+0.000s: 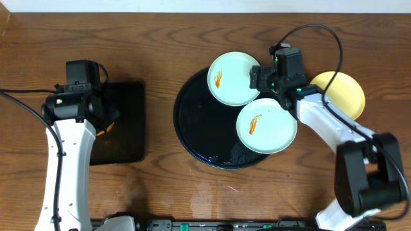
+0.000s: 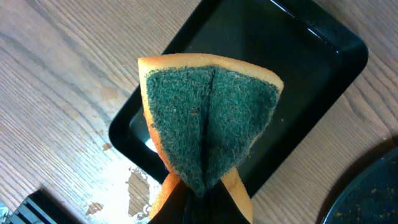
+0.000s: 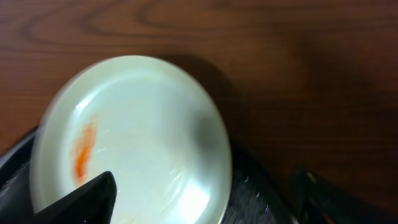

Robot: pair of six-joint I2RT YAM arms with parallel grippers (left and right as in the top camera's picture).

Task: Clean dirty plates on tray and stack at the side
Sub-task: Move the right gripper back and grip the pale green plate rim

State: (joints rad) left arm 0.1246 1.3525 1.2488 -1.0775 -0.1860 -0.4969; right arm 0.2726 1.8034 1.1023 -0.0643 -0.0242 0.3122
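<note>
Two pale mint-blue plates with orange smears lie on the round black tray (image 1: 199,122): one at the back (image 1: 232,78) and one at the front right (image 1: 266,127). The pale yellow plate (image 1: 343,93) rests on the wood tabletop to the right, partly under my right arm. My right gripper (image 1: 262,78) is open at the back plate's right edge; in the right wrist view its fingers (image 3: 204,177) straddle that plate's rim (image 3: 137,124). My left gripper (image 1: 104,117) is shut on an orange sponge with a green scouring face (image 2: 208,118).
A smaller rectangular black tray (image 1: 125,128) lies under the left gripper and also shows in the left wrist view (image 2: 292,68). Wet patches mark the wood next to it (image 2: 140,180). The round tray's rim shows at that view's lower right (image 2: 373,193).
</note>
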